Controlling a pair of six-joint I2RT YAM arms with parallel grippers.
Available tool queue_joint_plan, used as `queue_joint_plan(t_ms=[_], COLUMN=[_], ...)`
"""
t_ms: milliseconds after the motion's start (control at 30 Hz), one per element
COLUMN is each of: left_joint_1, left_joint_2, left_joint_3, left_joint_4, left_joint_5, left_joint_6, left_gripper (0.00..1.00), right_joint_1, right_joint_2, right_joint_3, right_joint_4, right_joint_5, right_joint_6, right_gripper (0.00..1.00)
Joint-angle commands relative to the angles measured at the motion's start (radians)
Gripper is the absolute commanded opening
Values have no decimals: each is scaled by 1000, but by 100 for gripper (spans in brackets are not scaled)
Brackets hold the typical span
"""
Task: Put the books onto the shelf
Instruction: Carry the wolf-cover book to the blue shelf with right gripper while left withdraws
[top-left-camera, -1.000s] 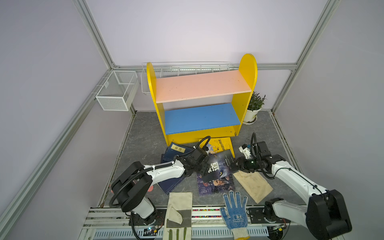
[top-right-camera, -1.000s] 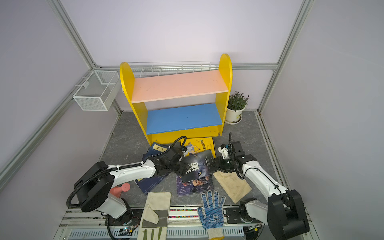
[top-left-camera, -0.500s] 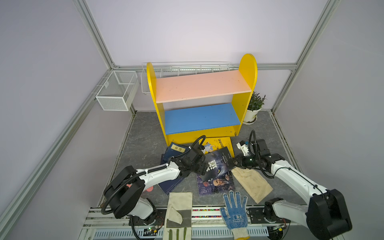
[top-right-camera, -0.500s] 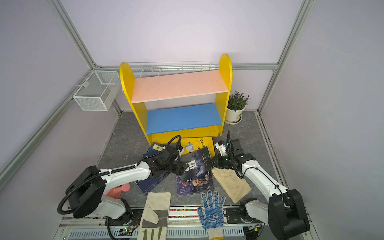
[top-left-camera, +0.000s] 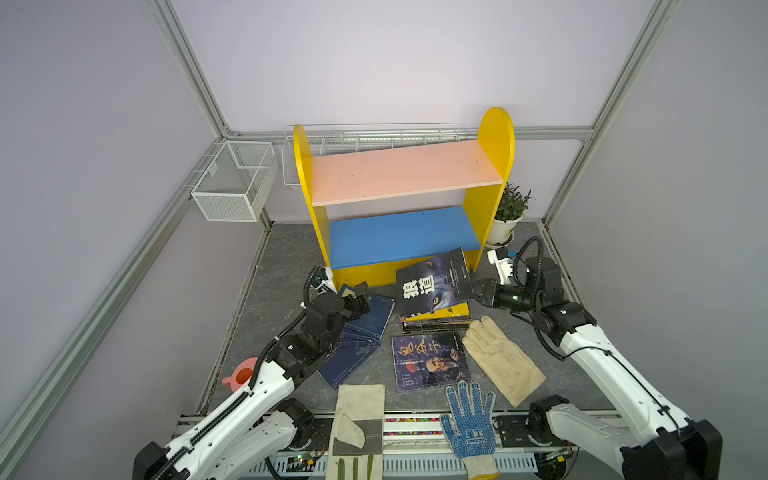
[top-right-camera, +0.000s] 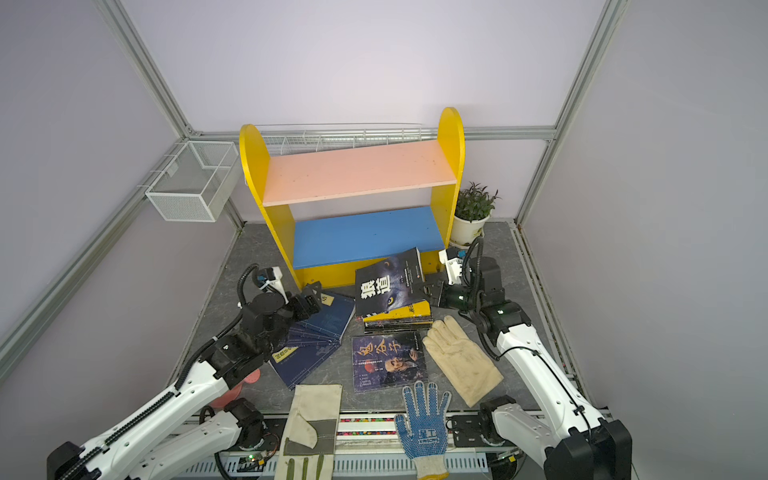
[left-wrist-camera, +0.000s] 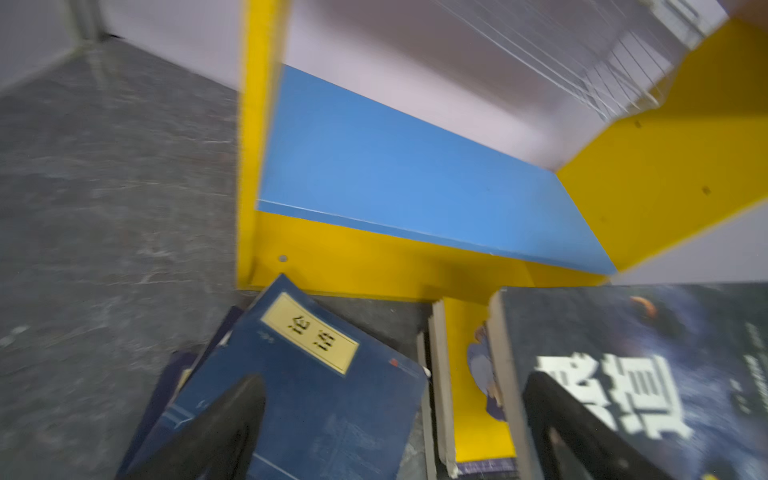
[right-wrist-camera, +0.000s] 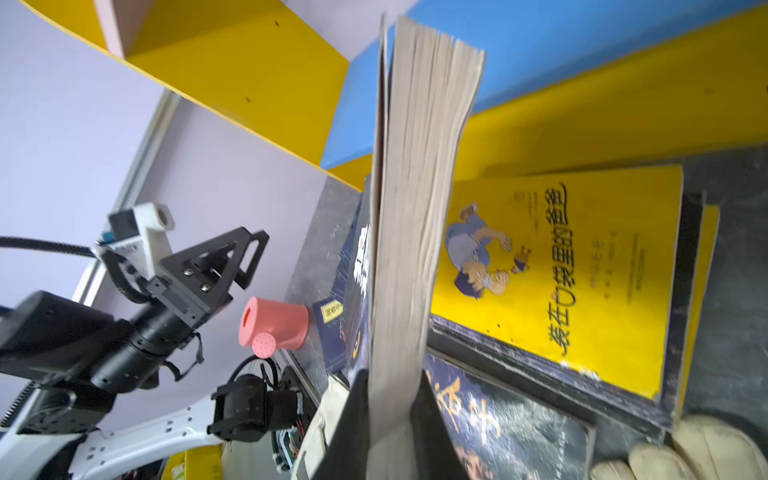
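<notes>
From where I stand, the right gripper (top-left-camera: 473, 289) has its jaws clamped on the page edge of the dark wolf-cover book (top-left-camera: 432, 282). It holds that book off the tabletop (top-left-camera: 282, 266), just in front of the shelf (top-left-camera: 494, 137) and above the yellow cartoon book (right-wrist-camera: 561, 270). The book is tilted, cover facing up. Its long axis runs left to right along the front of the shelf, with the far side raised against the front of the blue lower board (top-left-camera: 399, 237). I cannot tell whether its near side rests on the stack below. The worry, I think, is that pinch on one side only: a thick paperback could sag or swing in the jaws. In the right wrist view the cover stands a little apart from the pages, so it may flop open. The raised corner could also catch the board's front edge or the yellow side panel. The left gripper (top-left-camera: 358, 296) hovers over the fanned navy books (top-left-camera: 365, 332), jaws wide apart and holding nothing.
</notes>
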Motion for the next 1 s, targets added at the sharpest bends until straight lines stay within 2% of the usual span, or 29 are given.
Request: queue_joint_plan(t_ms=[0,100,167,300,433,700,867,967], left_joint_1=[5,7,7,7,7,7,7,7], left_joint_2=[-50,-96,-107,-120,-135,-152,-157,-159], left_joint_3=[-32,-54,-73,-85,-96,-111,-109,-105], left_joint_4=[-220,-365,-412,-433,-369,-352,-367,-377], left_joint_5=[-244,-321,-329,-312,-277,-268,-267,-264], left_joint_6=[-234,-385,-460,-467,-376,-375,-375,-372], left_gripper=[97,97,97,98,98,98,98,98], right_joint_1=[8,39,57,81,89,159,197,216], right_joint_2=[44,153,236,376,477,719,882,954], right_joint_3=[84,147,191,289,338,511,646,682], right_joint_4=[252,334,390,407,453,400,397,440], right_joint_5=[-11,50,84,163,203,108,-1,-24], right_joint_6=[104,116,141,147,201,181,226,284], right_gripper=[7,7,7,7,7,7,7,7])
